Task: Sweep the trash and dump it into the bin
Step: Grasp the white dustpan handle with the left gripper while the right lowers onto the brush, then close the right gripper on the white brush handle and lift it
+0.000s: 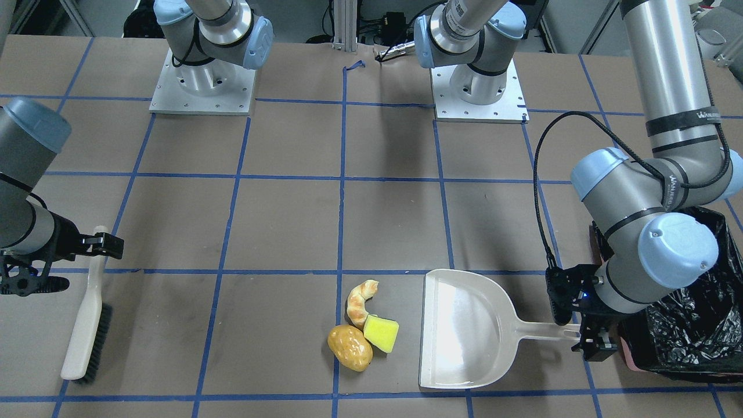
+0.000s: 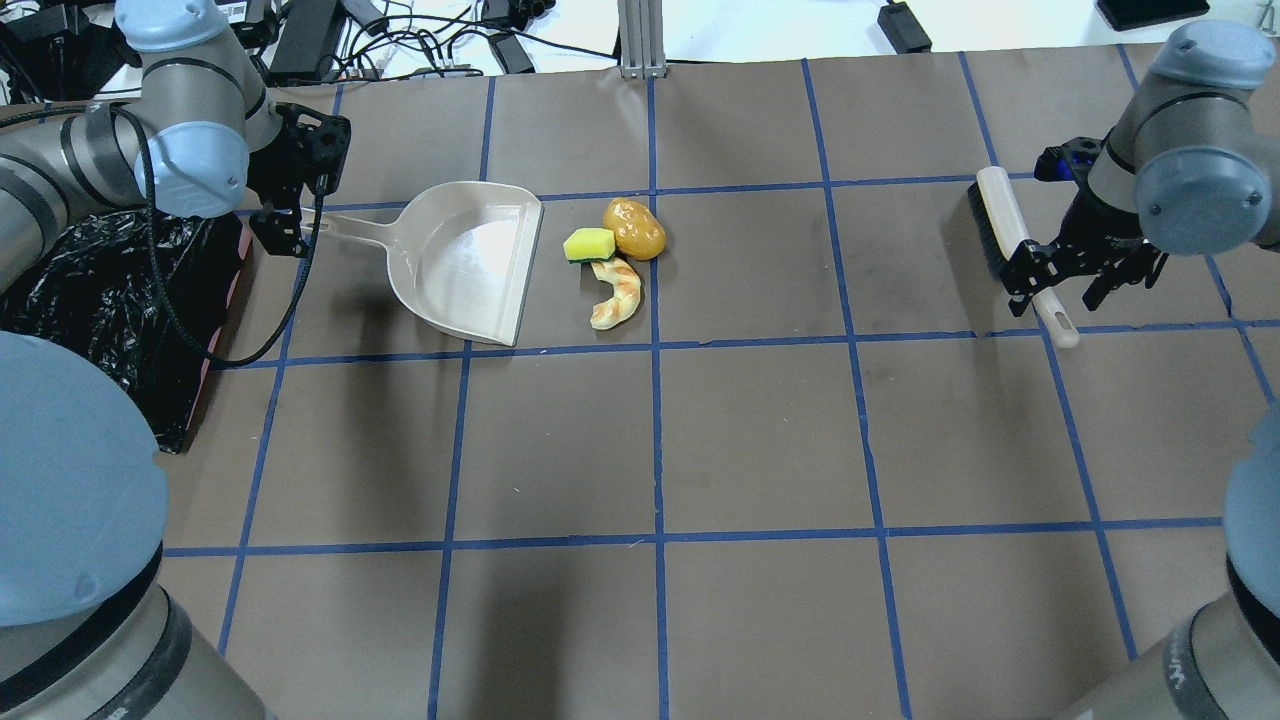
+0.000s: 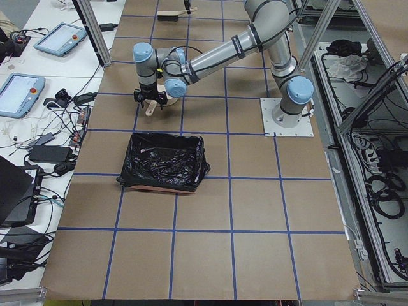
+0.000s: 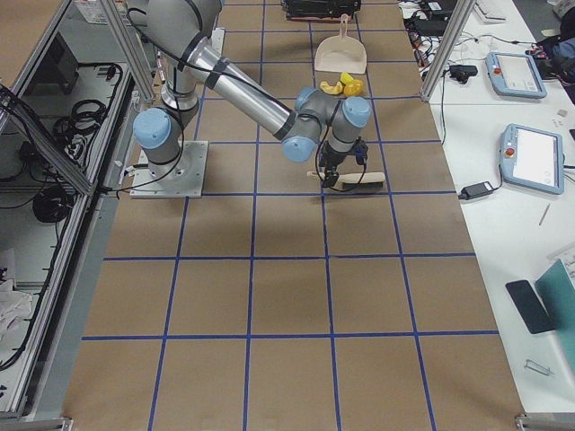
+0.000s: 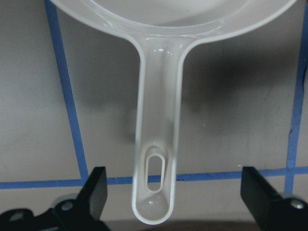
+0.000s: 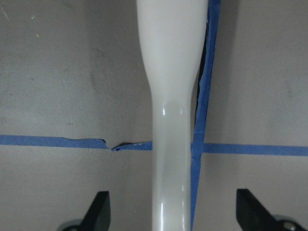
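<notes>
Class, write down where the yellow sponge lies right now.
In the overhead view the yellow sponge sits left of centre, just right of the open edge of the dustpan, next to the potato and the croissant.

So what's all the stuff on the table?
dustpan: 1, cream, empty, flat on the table beside the bin
brush: 1, cream handle, black bristles, at the table's far end from the bin
sponge: 1, yellow, by the dustpan's open edge
potato: 1, golden brown, touching the sponge
croissant: 1, tan, touching the sponge
bin: 1, black bag
table: 1, brown, blue tape lines
left claw: 1, black, open above the dustpan handle
right claw: 1, black, open above the brush handle
</notes>
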Controlling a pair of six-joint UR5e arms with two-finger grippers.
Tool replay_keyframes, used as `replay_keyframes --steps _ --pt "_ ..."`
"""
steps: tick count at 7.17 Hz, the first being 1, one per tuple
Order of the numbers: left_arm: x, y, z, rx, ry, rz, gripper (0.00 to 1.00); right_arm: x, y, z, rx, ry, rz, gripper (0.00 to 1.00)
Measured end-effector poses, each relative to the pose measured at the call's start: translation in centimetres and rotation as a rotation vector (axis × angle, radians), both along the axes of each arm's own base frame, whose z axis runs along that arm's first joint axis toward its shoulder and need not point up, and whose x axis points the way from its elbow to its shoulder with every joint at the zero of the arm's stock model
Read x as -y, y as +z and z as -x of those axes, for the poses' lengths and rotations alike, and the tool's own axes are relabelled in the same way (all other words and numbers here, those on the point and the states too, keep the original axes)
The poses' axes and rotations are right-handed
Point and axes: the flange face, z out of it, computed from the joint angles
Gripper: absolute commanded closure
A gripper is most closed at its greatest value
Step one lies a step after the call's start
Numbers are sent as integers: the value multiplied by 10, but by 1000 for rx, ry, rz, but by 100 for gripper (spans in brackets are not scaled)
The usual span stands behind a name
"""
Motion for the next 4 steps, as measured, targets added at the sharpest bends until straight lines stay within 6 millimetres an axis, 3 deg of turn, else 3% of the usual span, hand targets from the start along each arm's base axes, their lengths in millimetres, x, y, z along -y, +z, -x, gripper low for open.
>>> replay_keyframes --steps 2,4 --pt "2 -11 -5 -35 10 -6 0 0 -1 0 -2 -1 -3 20" --pt "5 -19 -5 -47 14 -5 7 1 -3 1 -2 -2 -5 33"
